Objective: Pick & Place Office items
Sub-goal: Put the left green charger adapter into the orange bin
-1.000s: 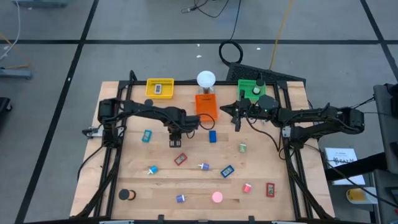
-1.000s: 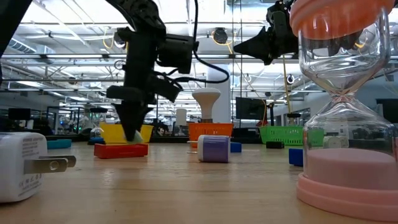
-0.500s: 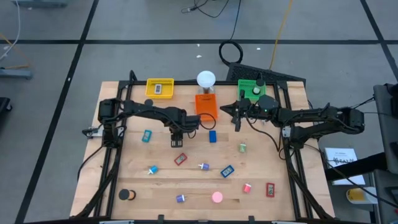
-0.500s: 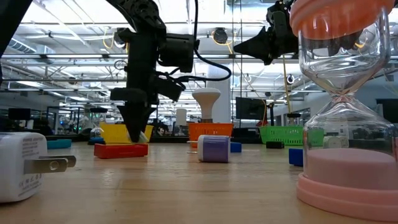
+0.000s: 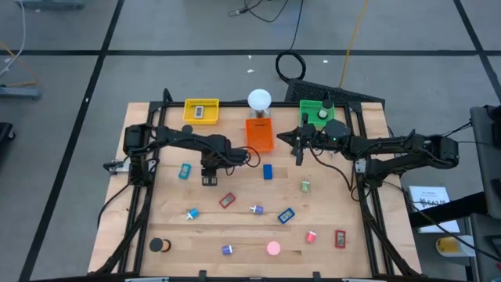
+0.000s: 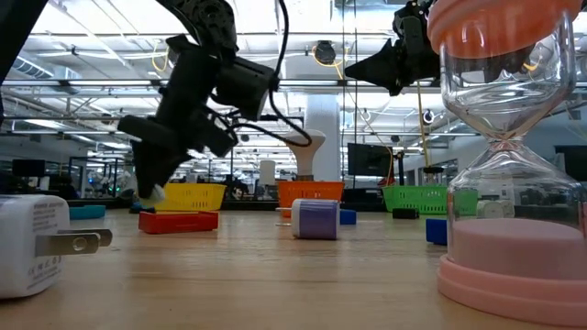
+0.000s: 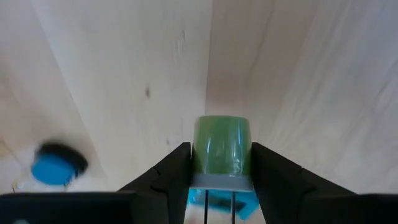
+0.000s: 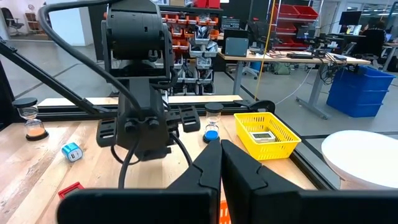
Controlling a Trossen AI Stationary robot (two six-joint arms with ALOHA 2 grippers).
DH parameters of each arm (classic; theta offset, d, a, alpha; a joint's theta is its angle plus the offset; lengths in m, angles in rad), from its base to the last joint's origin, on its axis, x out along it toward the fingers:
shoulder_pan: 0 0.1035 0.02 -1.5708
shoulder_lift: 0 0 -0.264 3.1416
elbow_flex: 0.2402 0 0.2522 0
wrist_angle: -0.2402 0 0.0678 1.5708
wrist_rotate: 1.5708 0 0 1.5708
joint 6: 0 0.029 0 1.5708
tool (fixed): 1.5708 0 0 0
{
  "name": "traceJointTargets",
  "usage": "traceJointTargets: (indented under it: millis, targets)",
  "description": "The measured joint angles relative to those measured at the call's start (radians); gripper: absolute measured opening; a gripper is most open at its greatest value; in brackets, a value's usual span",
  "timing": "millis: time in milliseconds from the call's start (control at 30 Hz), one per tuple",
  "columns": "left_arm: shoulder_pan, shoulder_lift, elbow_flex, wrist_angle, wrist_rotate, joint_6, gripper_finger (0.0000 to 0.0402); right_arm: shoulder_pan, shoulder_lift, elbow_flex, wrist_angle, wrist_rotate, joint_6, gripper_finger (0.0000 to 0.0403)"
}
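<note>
My left gripper (image 5: pixel 209 180) hangs over the middle left of the table, tipped so its fingers slant down, and is shut on a small green item (image 7: pixel 221 146) with a grey end. In the low view its tips (image 6: pixel 149 191) sit just above the tabletop. My right gripper (image 5: pixel 299 146) waits shut, raised and level, beside the orange tray (image 5: pixel 260 133). Office items lie flat on the table: a teal block (image 5: pixel 185 171), a blue block (image 5: pixel 267 171), a red block (image 5: pixel 227 200), a pink roll (image 5: pixel 273 248) and a black roll (image 5: pixel 159 245). My left gripper pinches the green item between its two fingers, one on each of its two opposite sides (image 7: pixel 198 155). The fingers come from above, slanting down. The item's green end sticks out past the fingertips, and it is held clear of the table.
The yellow tray (image 5: pixel 201 110), the white globe lamp (image 5: pixel 259 99) and the green tray (image 5: pixel 317 113) stand along the far edge. More small items lie near the front, among them a blue one (image 5: pixel 286 215) and a red one (image 5: pixel 340 238). A pink hourglass (image 6: pixel 514 165) stands close to the low camera.
My left gripper has tipped from pointing straight down to a slant, its fingertips swinging toward the table's left edge and rising a little. The green item has gone with it, lifted off the table.
</note>
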Motion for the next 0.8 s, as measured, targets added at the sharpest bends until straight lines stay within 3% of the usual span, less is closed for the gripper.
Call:
traceJointTargets:
  millis: [167,800]
  targets:
    - [0.000,0.000,0.000,-0.014,0.019,-0.020,0.0135,0.000,0.000,0.000,0.000,0.000,0.000,0.0000]
    - [0.032,0.110,-0.007,-0.047,0.023,-0.018,0.0153,0.001,0.000,0.000,0.001,0.000,0.000,0.0000]
